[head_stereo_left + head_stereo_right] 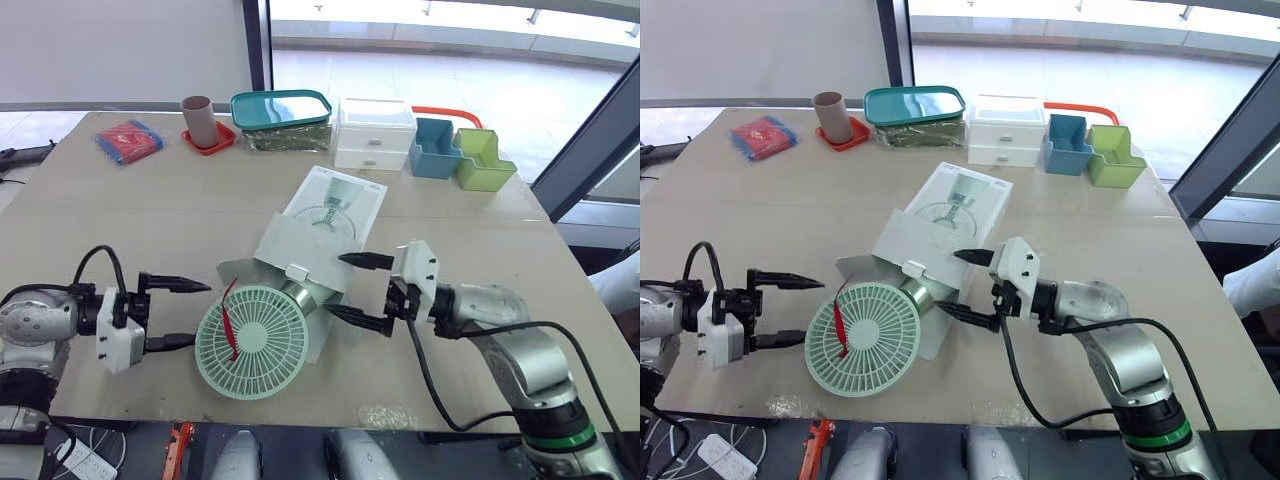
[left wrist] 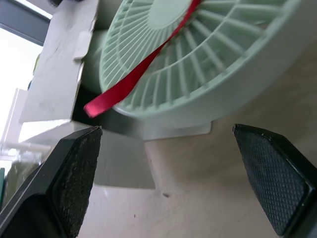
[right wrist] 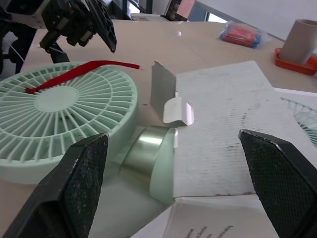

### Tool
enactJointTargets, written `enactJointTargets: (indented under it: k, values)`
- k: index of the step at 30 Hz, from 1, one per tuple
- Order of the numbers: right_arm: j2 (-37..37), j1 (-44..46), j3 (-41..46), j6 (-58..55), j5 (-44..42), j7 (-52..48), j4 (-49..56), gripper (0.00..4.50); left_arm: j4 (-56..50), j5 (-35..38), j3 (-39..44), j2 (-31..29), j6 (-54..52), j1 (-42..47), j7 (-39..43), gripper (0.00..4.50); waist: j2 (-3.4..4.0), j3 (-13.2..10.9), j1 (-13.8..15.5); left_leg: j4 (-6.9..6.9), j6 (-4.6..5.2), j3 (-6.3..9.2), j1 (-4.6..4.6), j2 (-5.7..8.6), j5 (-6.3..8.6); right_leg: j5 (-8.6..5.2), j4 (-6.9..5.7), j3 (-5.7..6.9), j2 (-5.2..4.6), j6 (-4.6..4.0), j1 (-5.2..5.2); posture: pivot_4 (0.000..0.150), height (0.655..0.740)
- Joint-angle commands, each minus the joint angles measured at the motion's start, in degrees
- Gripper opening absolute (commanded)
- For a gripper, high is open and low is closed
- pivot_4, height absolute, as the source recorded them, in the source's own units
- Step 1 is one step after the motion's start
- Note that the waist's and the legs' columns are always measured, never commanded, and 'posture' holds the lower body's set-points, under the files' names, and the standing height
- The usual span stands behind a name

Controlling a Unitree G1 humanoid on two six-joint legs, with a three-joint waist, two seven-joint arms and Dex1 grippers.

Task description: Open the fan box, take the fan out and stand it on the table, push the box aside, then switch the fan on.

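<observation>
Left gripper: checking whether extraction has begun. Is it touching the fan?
Apart. In the left wrist view, the left gripper is open, with bare table between its fingers and the fan.

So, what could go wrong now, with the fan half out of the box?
1. The fan lies near the table's front edge; a further pull could drop it off.
2. Both the left gripper and right gripper are open, so the box is not held and may slide with the fan.
3. The red ribbon on the grille might catch a left finger.
</observation>
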State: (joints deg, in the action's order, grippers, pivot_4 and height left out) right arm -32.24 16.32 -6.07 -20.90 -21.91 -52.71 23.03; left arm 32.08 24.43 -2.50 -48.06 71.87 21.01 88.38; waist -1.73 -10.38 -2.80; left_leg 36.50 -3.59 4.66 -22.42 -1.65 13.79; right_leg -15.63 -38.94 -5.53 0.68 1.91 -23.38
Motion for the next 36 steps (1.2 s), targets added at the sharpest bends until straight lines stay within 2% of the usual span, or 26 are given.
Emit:
enactJointTargets:
  k: [1, 5, 9, 12, 17, 24, 29, 30, 31, 34, 36]
  values:
    - [-0.9, -0.55, 0.64, 1.39, -0.35, -0.32, 2.74, 4.41, 0.14, 2.97, -2.81, -2.47, 7.36, 1.41, 0.15, 4.5, 0.0, 0.0, 0.0, 0.03, 0.0, 0.0, 0.0, 0.0, 0.0, 0.0, -0.01, 0.0, 0.0, 0.0, 0.0, 0.15, 0.74]
    - [-1.12, -0.64, 0.56, 1.68, -0.19, -0.09, 2.61, 4.41, 1.35, 1.87, -6.33, -2.97, 13.66, 2.06, -2.7, 4.5, 0.01, 0.0, 0.0, 0.07, 0.01, -0.01, 0.0, 0.0, -0.01, 0.0, -0.02, -0.03, 0.02, 0.0, 0.01, 0.15, 0.74]
    - [-0.94, -0.73, 0.1, 2.09, 0.02, 0.17, 2.6, 4.41, 3.0, -4.12, -7.47, 0.62, 20.08, 3.01, -8.77, 4.5, 0.02, -0.01, 0.04, 0.07, 0.01, -0.01, 0.01, 0.0, -0.01, 0.0, -0.03, -0.03, 0.02, 0.01, 0.01, 0.15, 0.74]
    - [-1.02, -0.91, -0.17, 2.15, 0.13, 0.26, 2.79, 4.41, 2.24, -7.98, -5.95, 1.25, 20.63, 2.96, -11.89, 4.5, 0.0, -0.02, 0.06, 0.1, 0.01, -0.01, 0.0, 0.04, -0.01, -0.01, -0.03, -0.04, 0.0, 0.01, 0.04, 0.15, 0.74]
    - [-2.27, -1.16, 0.11, 1.73, 0.04, 0.07, 3.1, 4.41, -0.45, -16.26, -3.66, 6.1, 20.63, 3.48, -18.36, 4.5, 0.03, -0.03, 0.06, 0.12, 0.01, 0.02, 0.02, 0.01, -0.01, 0.01, -0.07, -0.01, 0.03, 0.0, 0.04, 0.15, 0.74]
    - [-3.37, -0.43, 0.32, 1.25, -0.19, 0.21, 2.63, 4.41, -2.02, -25.99, -1.06, 6.67, 20.63, 0.76, -26.32, 4.5, -0.01, -0.02, 0.03, 0.15, 0.02, 0.02, 0.05, 0.01, -0.01, 0.03, -0.1, -0.01, 0.03, 0.02, 0.05, 0.15, 0.74]
    - [-3.73, -0.46, 0.09, 1.22, -0.14, 0.06, 2.65, 4.41, -2.23, -32.28, -2.51, 6.21, 20.63, 0.8, -33.15, 4.5, -0.01, -0.02, 0.05, 0.16, 0.02, 0.0, 0.05, 0.04, -0.01, 0.05, -0.1, -0.05, 0.01, 0.04, 0.08, 0.15, 0.74]
    - [-3.79, -0.5, 0.1, 1.2, -0.15, 0.05, 2.67, 4.5, -2.11, -33.47, -2.36, 6.02, 20.63, 0.74, -34.47, 4.1, -0.01, -0.02, 0.05, 0.16, 0.03, 0.0, 0.04, 0.04, -0.01, 0.05, -0.1, -0.04, 0.01, 0.04, 0.08, 0.15, 0.74]
    - [-3.85, -0.51, 0.1, 1.19, -0.14, 0.04, 2.67, 4.5, -1.97, -34.68, -2.2, 5.84, 20.63, 0.74, -35.8, 3.97, -0.01, -0.02, 0.05, 0.16, 0.02, 0.01, 0.04, 0.04, -0.01, 0.05, -0.1, -0.04, 0.01, 0.04, 0.08, 0.15, 0.74]
    - [-3.7, -0.63, -0.04, 1.05, -0.13, 0.44, 2.67, 4.5, -0.65, -38.45, -1.26, 5.35, 20.63, 0.74, -40.07, 2.97, -0.01, -0.02, 0.06, 0.16, 0.02, 0.01, 0.04, 0.04, -0.01, 0.05, -0.1, -0.03, 0.0, 0.04, 0.08, 0.15, 0.74]
    - [-3.67, -0.64, -0.37, 1.1, 0.07, 0.54, 2.7, 4.5, -0.35, -40.91, -1.04, 4.89, 20.63, 0.86, -42.8, 2.53, -0.01, -0.01, 0.07, 0.16, 0.02, 0.01, 0.05, 0.03, -0.01, 0.06, -0.1, -0.03, 0.0, 0.04, 0.08, 0.15, 0.74]
